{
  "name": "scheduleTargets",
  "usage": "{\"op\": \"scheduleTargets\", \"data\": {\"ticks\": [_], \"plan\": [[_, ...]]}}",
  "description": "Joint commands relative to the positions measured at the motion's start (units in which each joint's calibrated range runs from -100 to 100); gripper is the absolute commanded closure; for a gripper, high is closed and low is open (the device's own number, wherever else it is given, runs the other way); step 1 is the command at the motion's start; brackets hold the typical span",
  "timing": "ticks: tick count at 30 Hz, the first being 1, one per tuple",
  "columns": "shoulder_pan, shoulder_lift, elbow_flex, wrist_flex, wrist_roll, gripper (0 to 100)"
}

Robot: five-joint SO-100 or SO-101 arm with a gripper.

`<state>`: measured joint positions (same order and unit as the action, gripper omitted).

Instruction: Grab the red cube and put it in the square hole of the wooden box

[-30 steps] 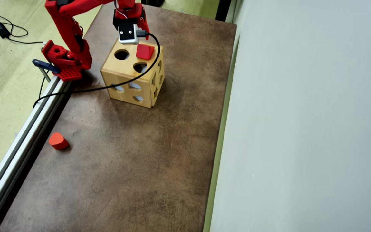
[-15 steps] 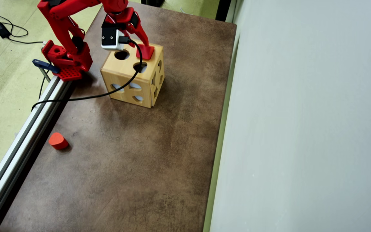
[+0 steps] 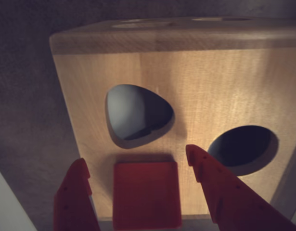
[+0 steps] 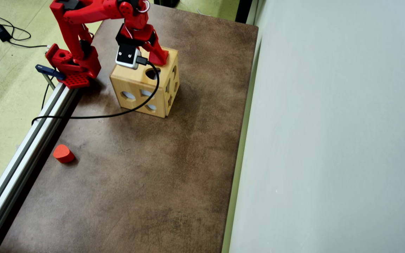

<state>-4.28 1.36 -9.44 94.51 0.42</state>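
Observation:
In the wrist view the red cube point(image 3: 147, 195) lies flat on the top face of the wooden box point(image 3: 210, 82), at the near edge, right where the square hole would be. The hole itself is hidden under it. I cannot tell how deep the cube sits. My gripper point(image 3: 135, 155) is open, one red finger on each side of the cube with a gap on both sides. Overhead, the gripper point(image 4: 157, 58) stands over the far right corner of the box point(image 4: 132, 74) and partly hides the cube.
A teardrop hole point(image 3: 138, 115) and a round hole point(image 3: 241, 147) open in the same top face. An orange-red rounded block point(image 4: 63, 153) lies near the aluminium rail point(image 4: 23, 161) on the left. A black cable point(image 4: 93, 116) trails across the table. A pale panel point(image 4: 329, 140) borders the right.
The cube lies on the box top as it did a second ago. The wrist has swung over it, and the fingers now straddle it.

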Motion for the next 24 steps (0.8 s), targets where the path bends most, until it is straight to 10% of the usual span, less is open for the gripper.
{"op": "scheduleTargets", "data": {"ticks": [1,24], "plan": [[-0.4,0.3,-0.5,-2.8,0.2,68],[-5.9,0.5,-0.6,-1.7,0.2,68]]}}
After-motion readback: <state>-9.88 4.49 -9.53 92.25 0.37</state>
